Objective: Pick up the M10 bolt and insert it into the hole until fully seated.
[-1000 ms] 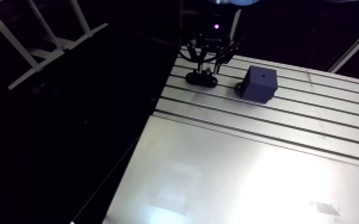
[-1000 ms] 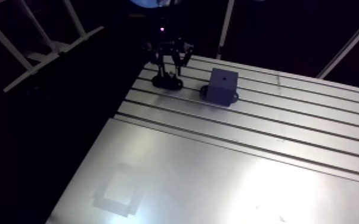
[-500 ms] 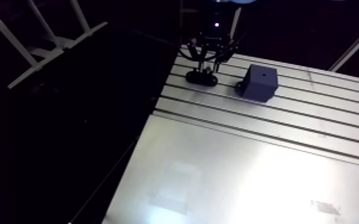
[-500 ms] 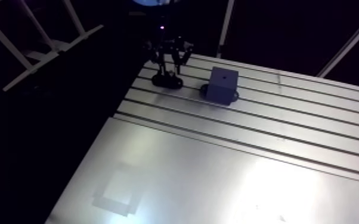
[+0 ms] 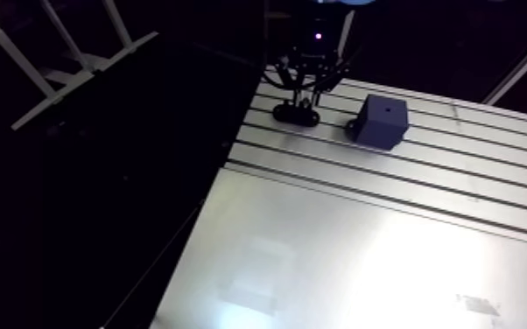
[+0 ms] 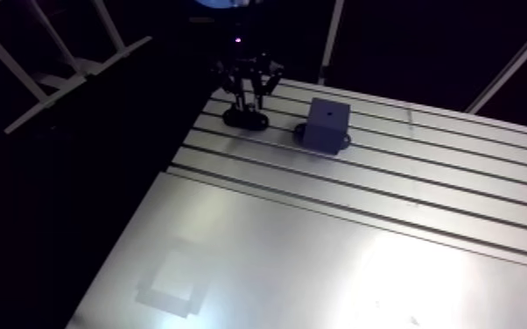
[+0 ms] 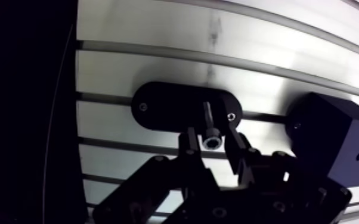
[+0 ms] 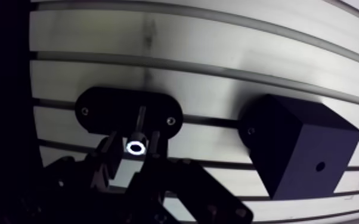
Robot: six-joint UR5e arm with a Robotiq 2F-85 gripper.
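A small bolt (image 7: pixel 210 138) with a bright socket head stands upright, its shank reaching down to a black oval holder plate (image 7: pixel 164 107) on the slotted table (image 5: pixel 346 254). In the wrist view my gripper (image 7: pixel 212 140) has a finger on each side of the bolt's head with gaps still between, so it is not yet shut on the bolt. In the arm view the gripper (image 5: pixel 305 94) hangs right over the plate (image 5: pixel 296 115) at the table's far left corner. A dark cube block (image 5: pixel 381 122) with a small hole (image 5: pixel 388 110) in its top sits a short way to the right of the plate.
The table's left edge (image 5: pixel 206 201) runs just beside the holder plate, with dark floor beyond it. A white frame (image 5: pixel 66 66) stands off the table at the far left. Long slots cross the table's far half; its near half is a smooth sheet.
The gripper's linkage looks slightly narrower around the bolt than earlier. The holder plate and the block have not moved.
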